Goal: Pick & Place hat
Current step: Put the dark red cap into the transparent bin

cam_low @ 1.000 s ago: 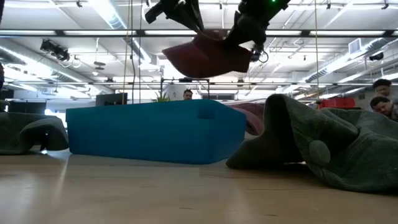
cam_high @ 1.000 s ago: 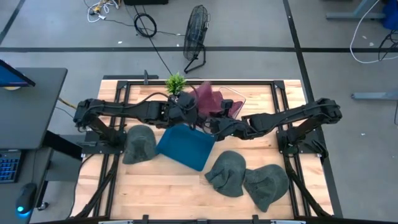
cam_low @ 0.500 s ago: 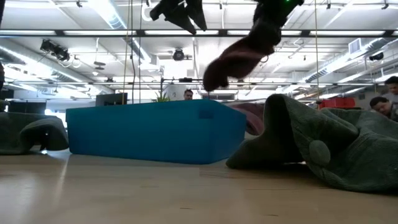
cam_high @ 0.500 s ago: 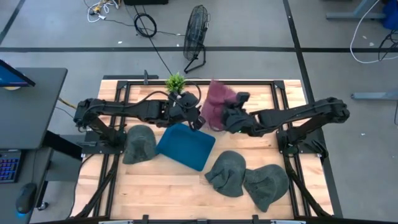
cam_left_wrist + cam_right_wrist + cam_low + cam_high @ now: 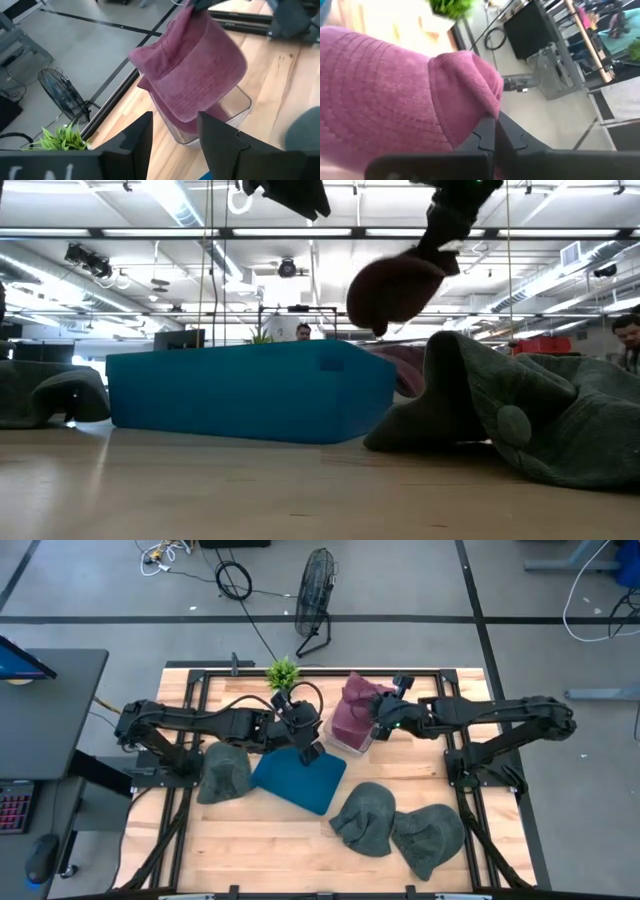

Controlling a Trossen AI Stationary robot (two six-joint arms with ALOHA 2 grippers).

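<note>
Right gripper (image 5: pixel 378 720) was clenched on one maroon hat (image 5: pixel 352 708), held above the clear bin (image 5: pixel 358 746) near the table's far edge, carried right since earlier. Left gripper (image 5: pixel 309 744) was parted, released. Three grey hats (image 5: pixel 364 819) were counted.

A maroon-pink ribbed hat (image 5: pixel 352 705) hangs over a clear bin (image 5: pixel 235 111), beside a teal blue box (image 5: pixel 299 773), grey-green hats (image 5: pixel 400 826) and another (image 5: pixel 225 770) on the pale wood table (image 5: pixel 260 840), with a bright green plant (image 5: pixel 283 672) and black fan (image 5: pixel 316 590).
</note>
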